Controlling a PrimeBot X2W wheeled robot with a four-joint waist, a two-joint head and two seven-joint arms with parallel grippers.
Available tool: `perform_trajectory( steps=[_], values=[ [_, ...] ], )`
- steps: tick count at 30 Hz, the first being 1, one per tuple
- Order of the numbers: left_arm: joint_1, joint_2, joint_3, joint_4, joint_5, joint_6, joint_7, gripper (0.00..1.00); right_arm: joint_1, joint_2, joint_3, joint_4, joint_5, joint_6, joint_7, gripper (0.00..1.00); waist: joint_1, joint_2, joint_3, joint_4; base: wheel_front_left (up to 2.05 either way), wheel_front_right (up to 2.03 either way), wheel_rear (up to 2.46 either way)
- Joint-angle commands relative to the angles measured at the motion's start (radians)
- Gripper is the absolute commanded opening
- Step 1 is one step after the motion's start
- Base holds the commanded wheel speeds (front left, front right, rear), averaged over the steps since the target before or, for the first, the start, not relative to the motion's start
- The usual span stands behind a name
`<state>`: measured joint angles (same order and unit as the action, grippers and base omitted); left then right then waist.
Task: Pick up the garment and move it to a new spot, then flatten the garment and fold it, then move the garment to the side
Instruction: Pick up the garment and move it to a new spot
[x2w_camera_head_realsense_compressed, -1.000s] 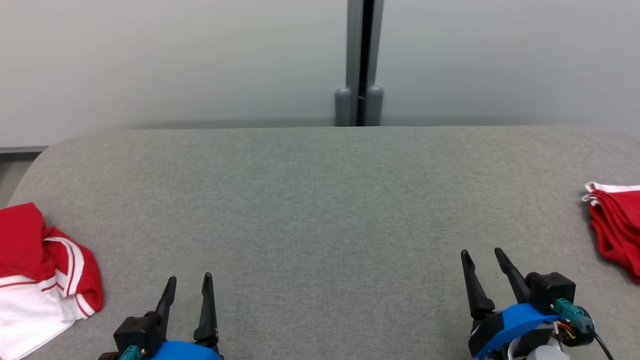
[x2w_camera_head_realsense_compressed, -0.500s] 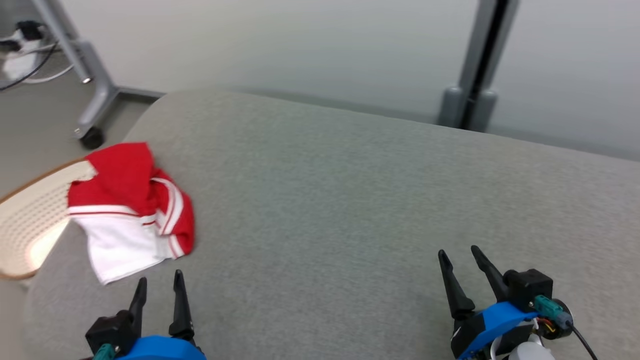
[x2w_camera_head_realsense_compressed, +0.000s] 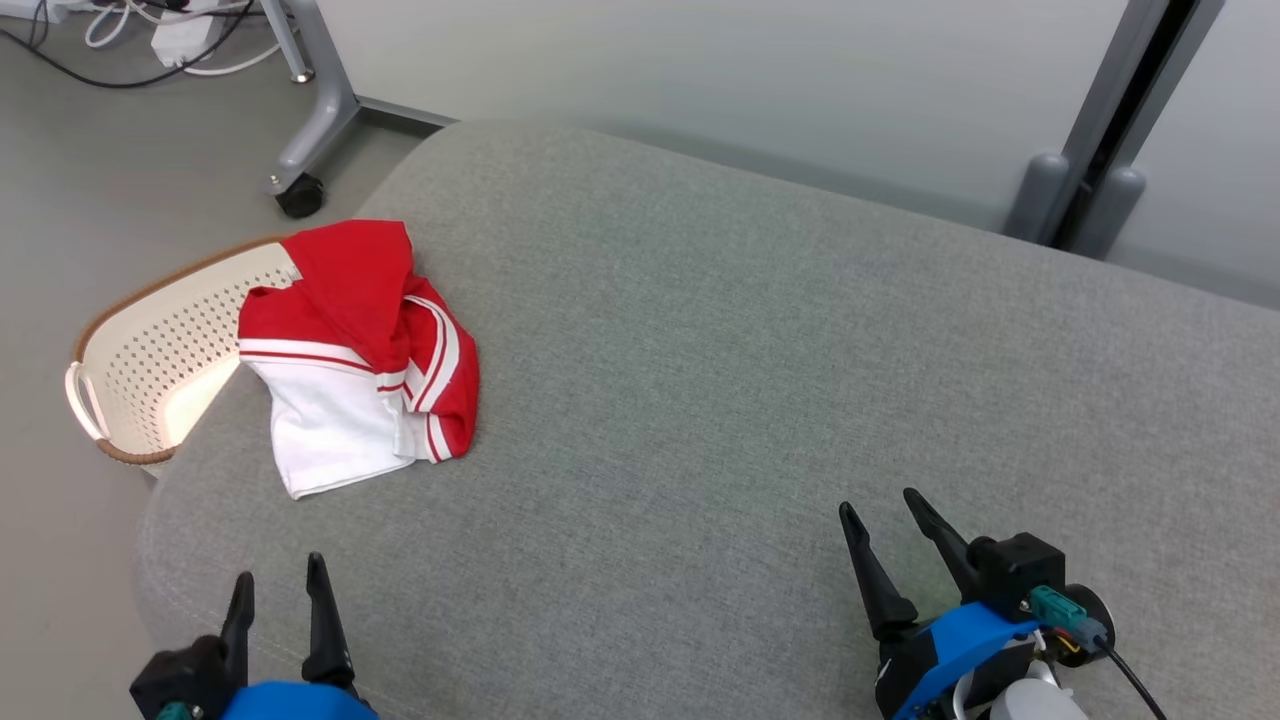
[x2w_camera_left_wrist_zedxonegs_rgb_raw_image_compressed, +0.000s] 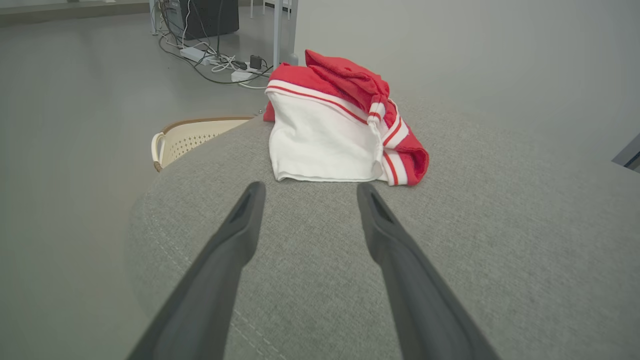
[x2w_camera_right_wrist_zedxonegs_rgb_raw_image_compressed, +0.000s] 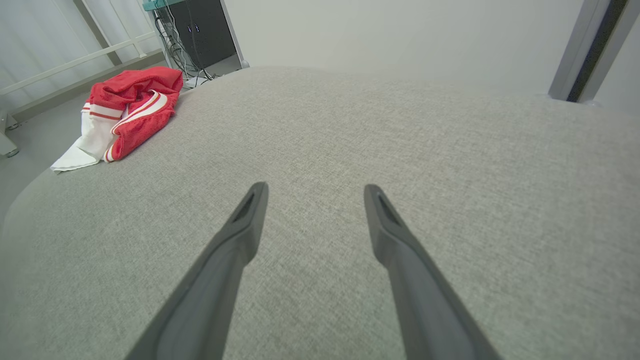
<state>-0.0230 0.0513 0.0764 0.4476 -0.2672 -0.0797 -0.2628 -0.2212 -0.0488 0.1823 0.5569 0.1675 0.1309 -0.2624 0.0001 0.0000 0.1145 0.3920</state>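
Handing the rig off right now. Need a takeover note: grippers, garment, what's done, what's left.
Left gripper: open, empty, aimed at the garment, not touching it.
Right gripper: open, empty, over bare grey padded surface, well away from the garment.
The garment: red and white, crumpled in a heap at the surface's left edge, beside a perforated basket on the floor.
Done: nothing, not yet picked up.
Left: pick up, move to a new spot, flatten, fold, move aside.

Red and white striped garment (x2w_camera_head_realsense_compressed: 360, 350), grey table (x2w_camera_head_realsense_compressed: 760, 380), cream perforated basket (x2w_camera_head_realsense_compressed: 150, 360)
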Motion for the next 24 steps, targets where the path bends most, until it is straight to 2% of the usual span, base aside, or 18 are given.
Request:
perform_trajectory(
  steps=[1, 6, 12, 19, 24],
  values=[
    [-0.028, -0.001, 0.005, 0.001, -0.002, -0.002, -0.003, 1.00, -0.012, -0.004, -0.001, -0.005, -0.008, 0.000, -0.003, 1.00, -0.0001, 0.0000, 0.007, -0.001, 0.00, 0.00, 0.00],
    [-0.124, 0.006, 0.037, 0.035, -0.004, -0.028, -0.003, 1.00, -0.026, -0.004, -0.008, -0.017, -0.033, 0.000, -0.003, 1.00, -0.0001, 0.0000, 0.051, -0.018, 0.00, 0.00, 0.00],
    [-0.291, 0.077, 0.081, 0.078, -0.022, -0.049, -0.003, 1.00, -0.047, -0.004, -0.013, -0.047, -0.044, 0.000, -0.003, 1.00, -0.0001, 0.0000, 0.111, -0.047, 0.00, 0.00, 0.00],
    [-0.510, 0.201, -0.071, 0.231, -0.119, -0.051, 0.002, 1.00, -0.084, -0.004, -0.013, -0.101, -0.058, 0.000, -0.003, 1.00, -0.0001, 0.0000, 0.194, -0.080, 0.00, 0.00, 0.00],
    [-0.630, 0.270, -0.165, 0.360, -0.221, -0.052, 0.078, 1.00, -0.108, -0.004, -0.002, -0.119, -0.061, 0.000, -0.003, 1.00, -0.0001, 0.0000, 0.232, -0.110, 0.00, 0.00, 0.00]
  ],
)
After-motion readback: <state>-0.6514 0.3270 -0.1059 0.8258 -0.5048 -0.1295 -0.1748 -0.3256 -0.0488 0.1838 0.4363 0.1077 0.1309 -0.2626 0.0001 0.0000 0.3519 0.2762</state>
